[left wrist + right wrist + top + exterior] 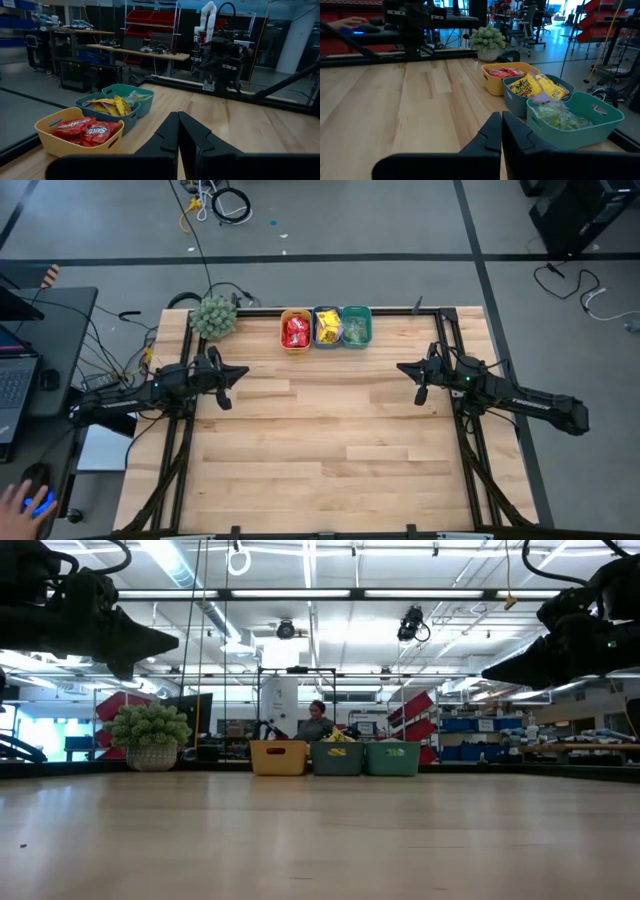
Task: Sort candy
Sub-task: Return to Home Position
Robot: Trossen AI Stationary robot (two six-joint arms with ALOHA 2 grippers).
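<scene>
Red candy (pixel 87 129) fills the yellow bin (pixel 55 146), yellow candy (pixel 112 106) the blue bin (pixel 129 123), pale green candy (pixel 557 116) the teal bin (pixel 580 134), rest of desk (pixel 330 430) shows no loose packets, so sorting looks done; left gripper (pixel 177 115) and right gripper (pixel 500 115) hang pinched closed, empty, at opposite sides.

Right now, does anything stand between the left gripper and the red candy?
Nothing visible does: only bare table lies between the shut left gripper and the yellow bin holding the red candy. The right gripper waits opposite.
</scene>
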